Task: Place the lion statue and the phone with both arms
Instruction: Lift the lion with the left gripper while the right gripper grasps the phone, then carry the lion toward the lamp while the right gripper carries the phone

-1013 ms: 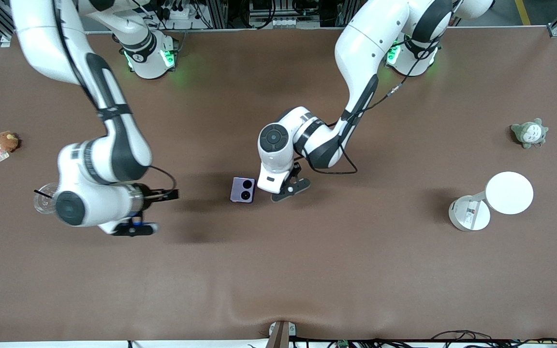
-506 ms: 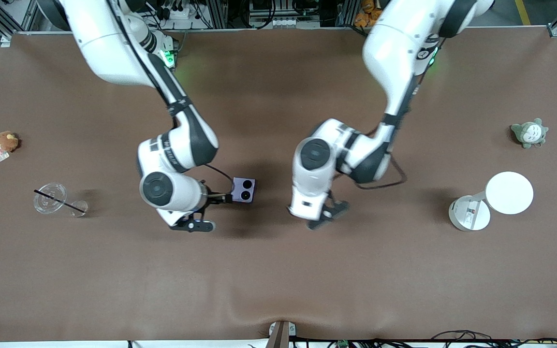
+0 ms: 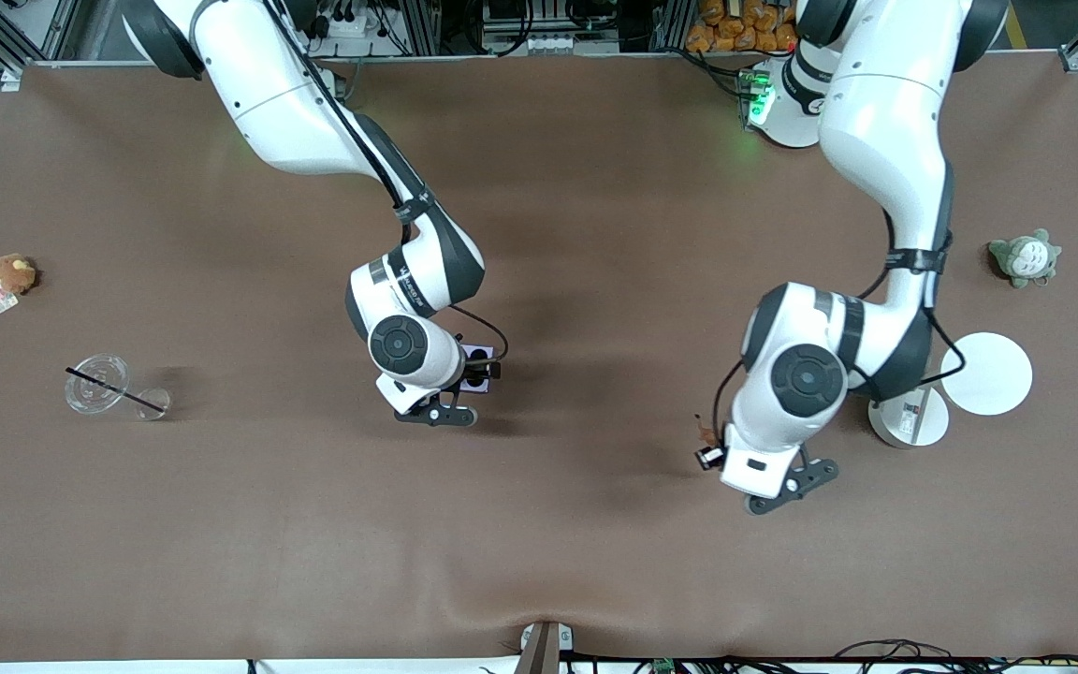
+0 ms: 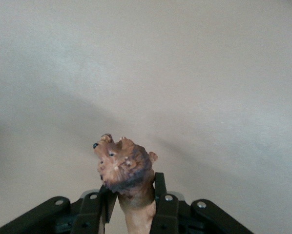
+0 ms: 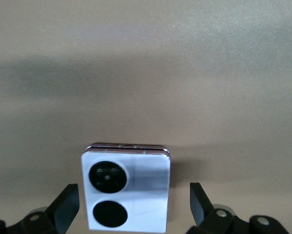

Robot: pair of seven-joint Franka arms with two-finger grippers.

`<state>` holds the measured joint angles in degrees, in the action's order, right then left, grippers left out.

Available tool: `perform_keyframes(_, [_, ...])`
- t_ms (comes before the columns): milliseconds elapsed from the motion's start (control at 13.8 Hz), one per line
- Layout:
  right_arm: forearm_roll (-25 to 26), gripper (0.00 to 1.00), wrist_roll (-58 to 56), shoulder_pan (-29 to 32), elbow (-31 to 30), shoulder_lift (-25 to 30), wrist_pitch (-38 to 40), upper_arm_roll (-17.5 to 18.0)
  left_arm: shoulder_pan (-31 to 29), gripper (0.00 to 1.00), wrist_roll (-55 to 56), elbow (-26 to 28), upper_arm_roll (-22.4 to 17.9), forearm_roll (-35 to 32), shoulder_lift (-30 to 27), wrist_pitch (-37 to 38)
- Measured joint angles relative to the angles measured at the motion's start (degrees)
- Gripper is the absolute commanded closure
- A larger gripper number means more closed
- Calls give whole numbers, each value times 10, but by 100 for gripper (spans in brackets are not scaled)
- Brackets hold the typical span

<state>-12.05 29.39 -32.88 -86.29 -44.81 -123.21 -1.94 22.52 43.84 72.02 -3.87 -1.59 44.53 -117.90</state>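
The lion statue (image 4: 127, 168), small and orange-brown with a darker mane, is pinched between the fingers of my left gripper (image 4: 132, 204). In the front view the left gripper (image 3: 707, 455) holds the lion statue (image 3: 709, 433) over bare table beside the white stand. The phone (image 5: 126, 192), pale lilac with two black camera circles facing up, lies flat on the table near its middle. My right gripper (image 5: 134, 207) is open, with one finger on each side of the phone and not touching it. In the front view the right gripper (image 3: 483, 371) mostly covers the phone (image 3: 475, 355).
A white stand (image 3: 909, 417) with a round white disc (image 3: 986, 373) sits close to the left arm's elbow. A grey-green plush (image 3: 1024, 257) lies at the left arm's end. A round brown plush (image 3: 13, 273) and a clear cup lid with straw (image 3: 97, 384) lie at the right arm's end.
The right arm swung from near the clear lid to the phone and now straddles it. The left arm moved away from the phone toward the white stand, carrying the lion statue.
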Motion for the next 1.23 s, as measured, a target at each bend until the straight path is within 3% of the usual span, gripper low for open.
perform_keyframes(362, [0,0,45,-17,-6,-1,-9,0,-15,100,-33,11,0,0,1,0])
perform_keyframes(1085, [0,0,48,-18,-24,-6,-16,-2,-85,100,-277,61,0,0,3,1])
perform_keyframes(1157, [0,4,48,-19,-25,-6,-18,-2,-86,100,-286,63,0,0,5,1])
perform_keyframes(1230, [0,33,48,-19,-26,-6,-20,-2,-86,100,-293,64,0,0,7,1])
